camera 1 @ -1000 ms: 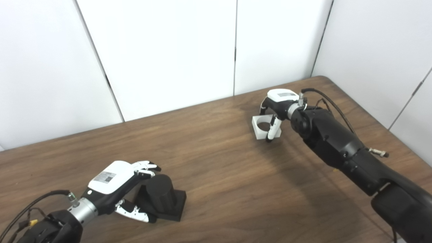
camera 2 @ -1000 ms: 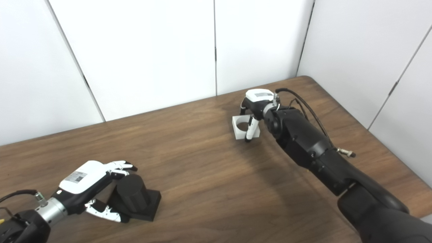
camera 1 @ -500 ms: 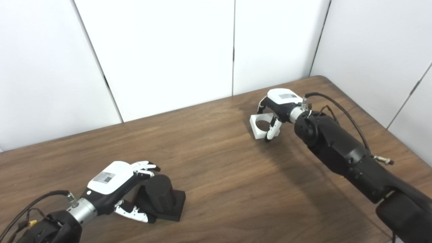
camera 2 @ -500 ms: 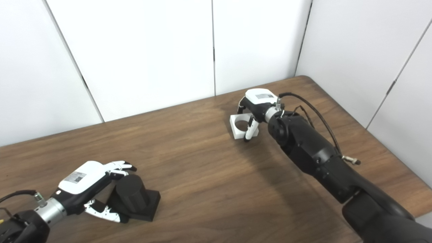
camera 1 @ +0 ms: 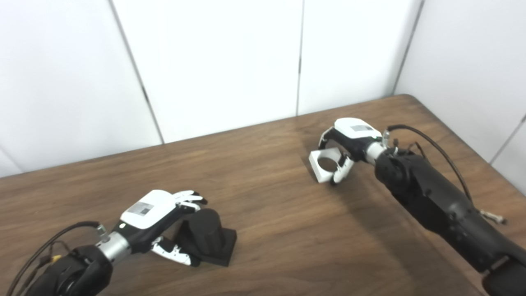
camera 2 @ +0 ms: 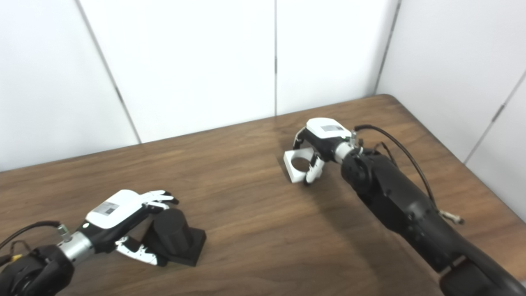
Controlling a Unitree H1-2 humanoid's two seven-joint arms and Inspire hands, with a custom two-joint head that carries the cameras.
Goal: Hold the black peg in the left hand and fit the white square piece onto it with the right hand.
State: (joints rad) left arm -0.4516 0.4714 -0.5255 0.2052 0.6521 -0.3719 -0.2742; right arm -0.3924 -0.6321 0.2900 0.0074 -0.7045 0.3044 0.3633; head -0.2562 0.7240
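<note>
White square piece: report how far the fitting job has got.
Done: right hand has its fingers closed on the white square piece, tilted near the table. In hand: left hand cups the black peg. Left: bringing them together; they are far apart.

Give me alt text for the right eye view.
The right hand grips a white square piece on a wooden table. The left hand has its fingers around a black peg on a square base.

Left hand (camera 1: 153,213) low, fingers (camera 1: 190,199) curled; right hand (camera 1: 346,139) extended, fingers clenched.
</note>
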